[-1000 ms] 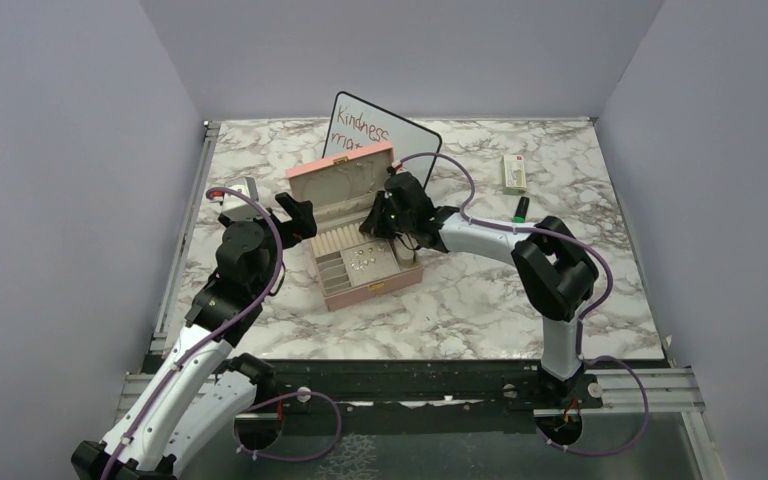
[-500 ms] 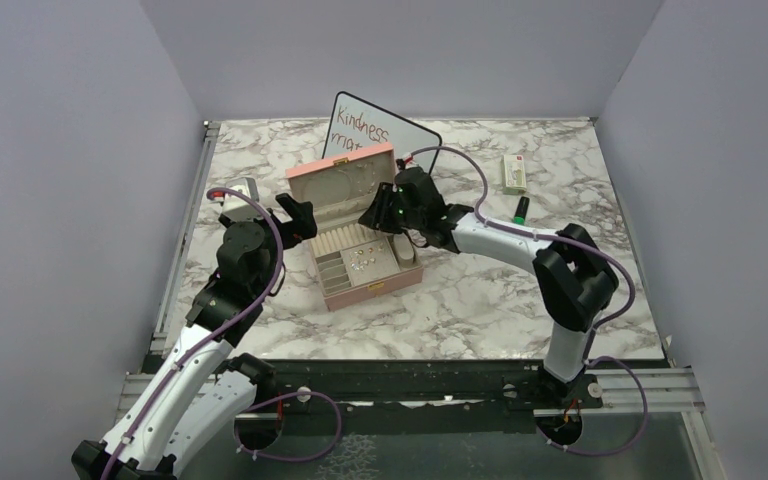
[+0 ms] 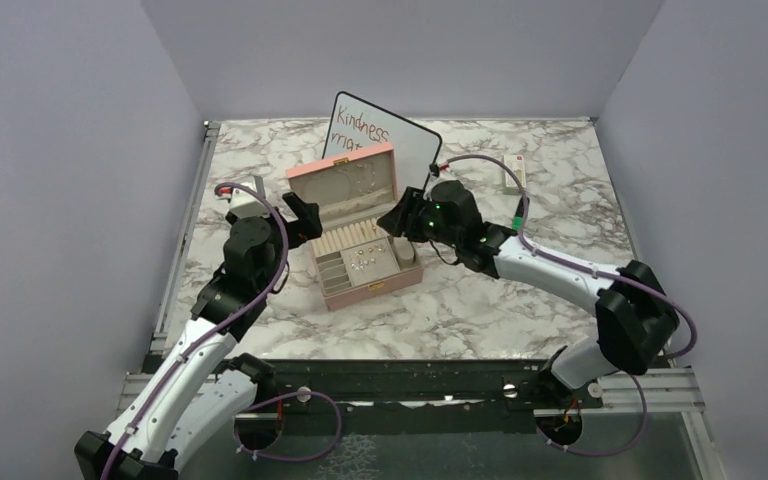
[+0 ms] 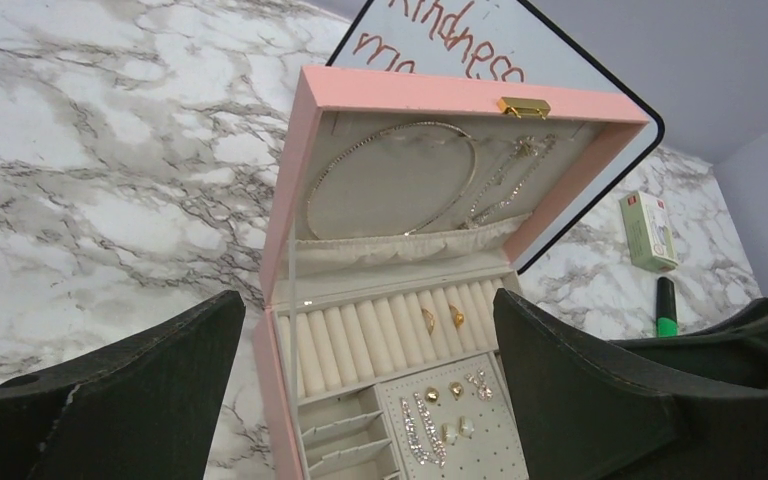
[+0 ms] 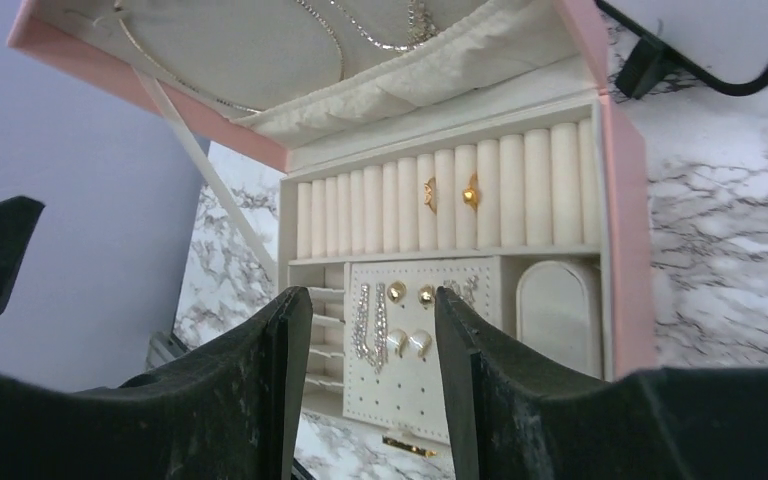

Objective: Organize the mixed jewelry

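Mixed jewelry (image 5: 408, 343) sorted inside the open pink box (image 3: 375, 290), centre of the overhead view: two gold rings (image 5: 450, 192) tucked into the roll row, earrings (image 4: 422, 428) pinned on the perforated pad, necklaces (image 4: 400, 180) hung in the lid. No loose pieces seen on the marble table (image 3: 480, 300); probably near finished, perhaps only closing the lid left.

Left gripper (image 4: 365, 340) at the box's left side, jaws wide apart, empty. Right gripper (image 5: 372, 340) at its right side, jaws parted, holding nothing.

Behind the box, whiteboard (image 3: 410, 135) with red handwriting "Kindness", second line cut off. Upper right, white-green packet (image 4: 648, 230), print unreadable; green marker (image 4: 666, 310) just below.
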